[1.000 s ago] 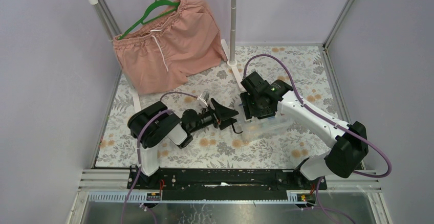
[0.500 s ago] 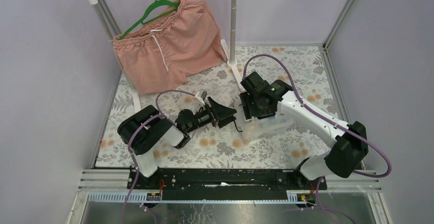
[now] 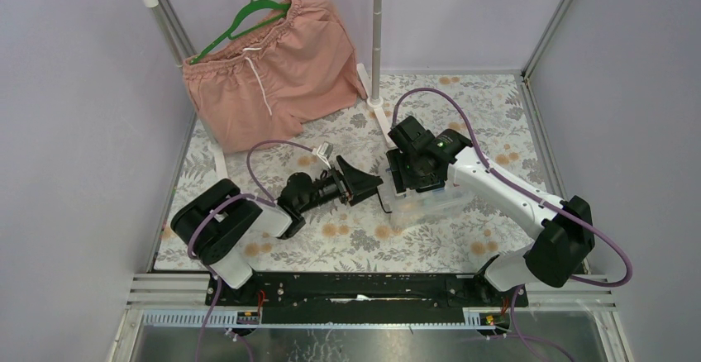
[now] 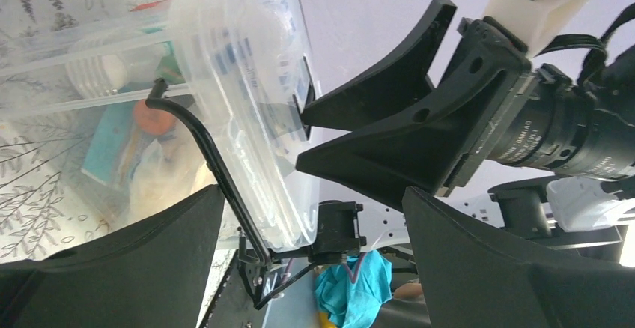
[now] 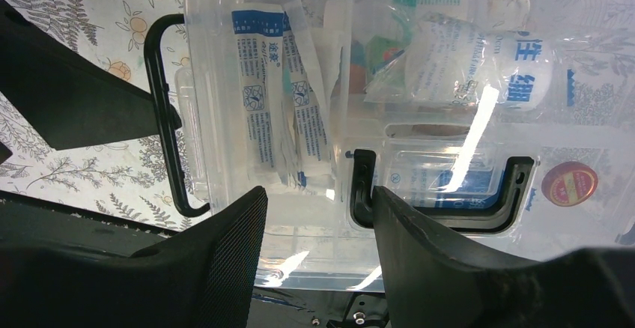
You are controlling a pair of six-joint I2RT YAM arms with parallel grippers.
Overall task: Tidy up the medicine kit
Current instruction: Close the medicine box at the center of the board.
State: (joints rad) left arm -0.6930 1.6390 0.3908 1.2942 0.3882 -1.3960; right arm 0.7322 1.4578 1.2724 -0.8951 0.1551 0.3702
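Note:
The medicine kit (image 3: 442,203) is a clear lidded box on the floral table, right of centre. Through its lid (image 5: 314,216) I see blue-printed sachets (image 5: 278,88), a wrapped bandage roll (image 5: 449,55) and a red-capped bottle (image 5: 569,183). A black U-shaped handle (image 5: 443,207) lies in the lid, and a black wire clip (image 5: 160,118) hangs at the left end. My right gripper (image 5: 314,207) stands open straight above the lid with nothing between its fingers. My left gripper (image 3: 376,185) is wide open, level with the box's left end (image 4: 254,118) and its clip (image 4: 206,152).
Pink shorts (image 3: 273,73) hang on a green hanger (image 3: 248,15) from a rail at the back left. The rail's upright pole (image 3: 377,31) and its foot (image 3: 382,116) stand just behind the box. A teal cloth (image 4: 361,283) lies beyond the table's near edge.
The left arm's shoulder and elbow have swung to the left, and its gripper has drawn back slightly from the box end. The right arm and the box have not moved.

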